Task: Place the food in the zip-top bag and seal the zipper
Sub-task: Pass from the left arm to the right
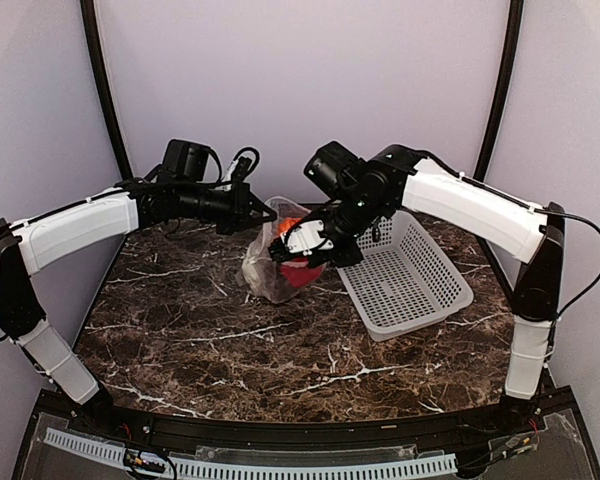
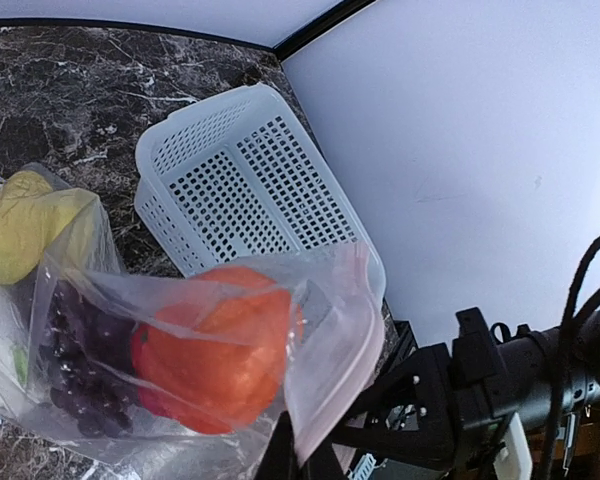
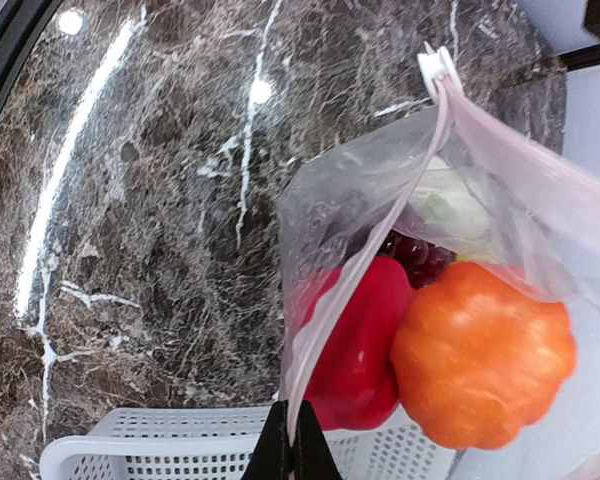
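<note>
The zip-top bag (image 1: 270,270) stands on the marble between both arms, its top held up. Inside it are an orange-red tomato (image 3: 480,355), a red pepper (image 3: 355,345), dark grapes (image 3: 420,255) and a white cauliflower (image 3: 450,205). A yellow piece (image 2: 30,225) shows through the plastic lower down. My left gripper (image 2: 300,462) is shut on the bag's pinkish top edge (image 2: 345,340). My right gripper (image 3: 292,452) is shut on the zipper (image 3: 380,250), a thin strip that runs up to a white end tab (image 3: 438,68). Past that strip the mouth gapes.
The white perforated basket (image 1: 410,280) lies just right of the bag, under my right arm, and looks empty. It fills the space behind the bag in the left wrist view (image 2: 230,180). The purple back wall and black corner posts stand close behind.
</note>
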